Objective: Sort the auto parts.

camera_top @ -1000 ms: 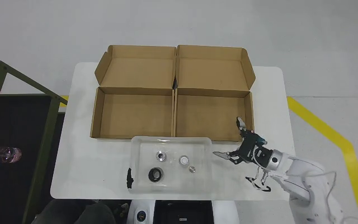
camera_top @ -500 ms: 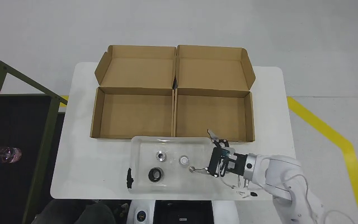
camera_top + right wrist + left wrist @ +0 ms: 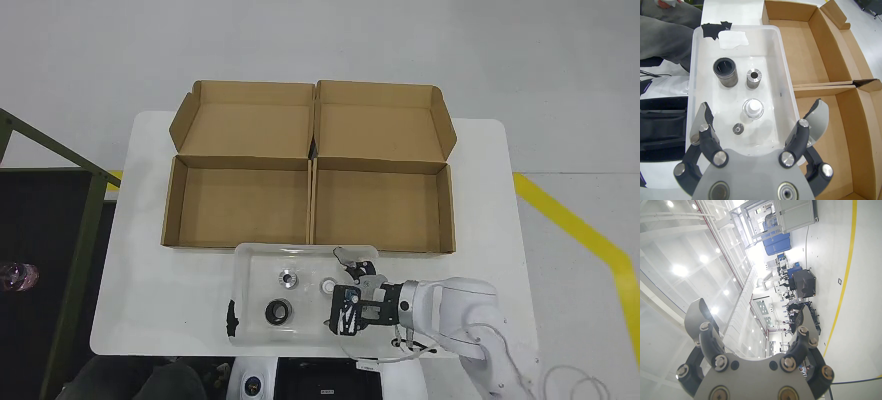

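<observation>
In the translucent rectangular plastic bin (image 3: 785, 62), the dark steel bearing sleeve (image 3: 726, 73) and the smaller grey steel bushing (image 3: 753, 78) were stood upright, bores upward, beside a white plastic cap (image 3: 753, 108). The right gripper (image 3: 761, 106) was held spread above them.

The bin (image 3: 785, 75) is looking like translucent glossy plastic. Inside it, the linear bearing (image 3: 726, 73) and the bushing (image 3: 754, 78) are showing dull grey metal, while the small cap (image 3: 753, 108) is shining as smooth white plastic. The boxes (image 3: 810, 56) at the right of the frame are appearing as matt brown cardboard. The right gripper (image 3: 761, 105) is showing brushed metal fingers (image 3: 822, 117) with black ribbed pads (image 3: 708, 115).
</observation>
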